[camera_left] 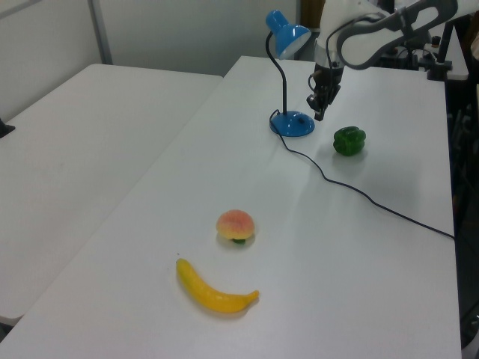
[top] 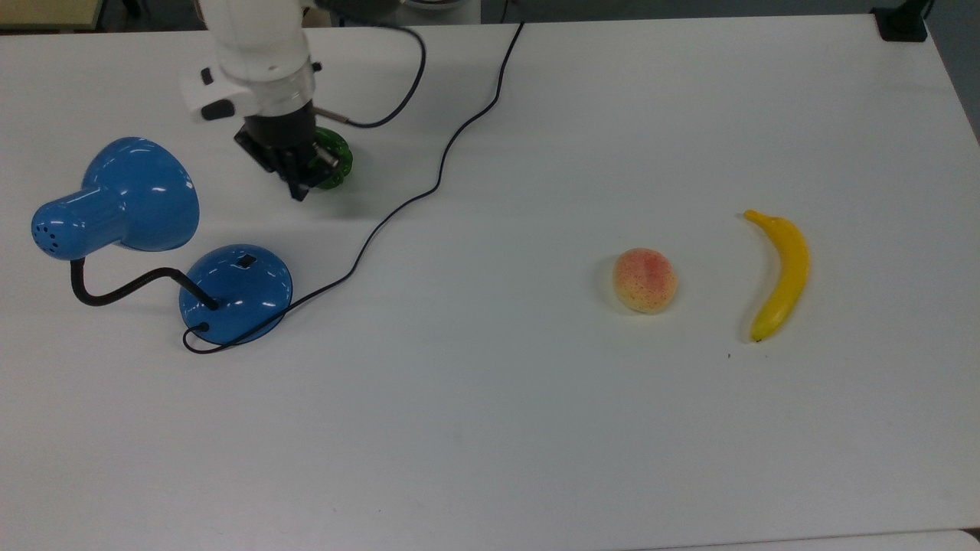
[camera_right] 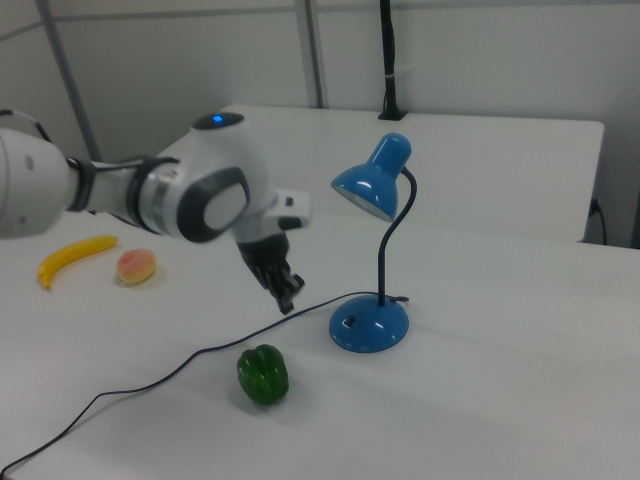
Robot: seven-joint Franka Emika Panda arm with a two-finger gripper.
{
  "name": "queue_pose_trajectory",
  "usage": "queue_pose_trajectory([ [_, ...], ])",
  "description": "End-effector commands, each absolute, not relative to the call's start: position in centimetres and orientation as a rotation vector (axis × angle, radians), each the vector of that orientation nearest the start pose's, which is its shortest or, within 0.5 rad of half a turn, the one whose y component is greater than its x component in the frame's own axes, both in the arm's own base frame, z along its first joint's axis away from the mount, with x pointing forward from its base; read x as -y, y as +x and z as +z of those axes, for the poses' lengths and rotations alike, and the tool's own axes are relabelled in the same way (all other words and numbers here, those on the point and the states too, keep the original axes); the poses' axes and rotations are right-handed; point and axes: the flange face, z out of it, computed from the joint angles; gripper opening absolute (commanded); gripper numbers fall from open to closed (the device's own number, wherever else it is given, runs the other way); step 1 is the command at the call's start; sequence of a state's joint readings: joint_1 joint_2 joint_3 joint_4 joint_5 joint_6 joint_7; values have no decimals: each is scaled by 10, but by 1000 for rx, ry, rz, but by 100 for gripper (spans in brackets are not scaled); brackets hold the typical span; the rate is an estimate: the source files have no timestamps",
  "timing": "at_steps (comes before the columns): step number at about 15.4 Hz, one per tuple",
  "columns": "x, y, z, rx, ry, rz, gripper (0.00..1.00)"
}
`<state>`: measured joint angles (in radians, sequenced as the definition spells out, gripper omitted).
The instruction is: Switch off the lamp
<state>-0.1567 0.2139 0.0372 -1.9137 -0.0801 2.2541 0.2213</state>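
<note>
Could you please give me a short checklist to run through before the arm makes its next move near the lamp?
1. Tool off the lamp: ok; it hangs above the table, apart from the base.
2. Switch in plain sight on the base: ok.
3. Lamp off: cannot tell; no glow is visible under the shade.
4. Tool empty: ok; its fingers are together with nothing between them.
5. Green pepper out of the tool's way: not ok; it lies just below and beside the tool.
6. Cord lying loose on the table: ok.
</note>
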Motion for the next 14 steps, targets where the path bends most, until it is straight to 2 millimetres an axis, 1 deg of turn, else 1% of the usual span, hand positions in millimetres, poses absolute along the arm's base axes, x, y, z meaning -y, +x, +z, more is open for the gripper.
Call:
queue_pose_trajectory([
  [1, 25, 610, 450, -267, -3199, -108, 0],
  [2, 14, 608, 467, -201, -3207, -88, 0],
  [4, -9, 604, 494, -51, -3217, -40, 0],
  [6, -28, 593, 523, 124, -3219, 10, 0],
  [8, -37, 584, 548, 217, -3213, 57, 0],
  [10, -48, 572, 571, 256, -3212, 39, 0],
  [11, -51, 563, 586, 281, -3211, 12, 0],
  [13, -48, 551, 593, 273, -3213, 76, 1],
  [14, -46, 548, 597, 267, -3214, 79, 4],
])
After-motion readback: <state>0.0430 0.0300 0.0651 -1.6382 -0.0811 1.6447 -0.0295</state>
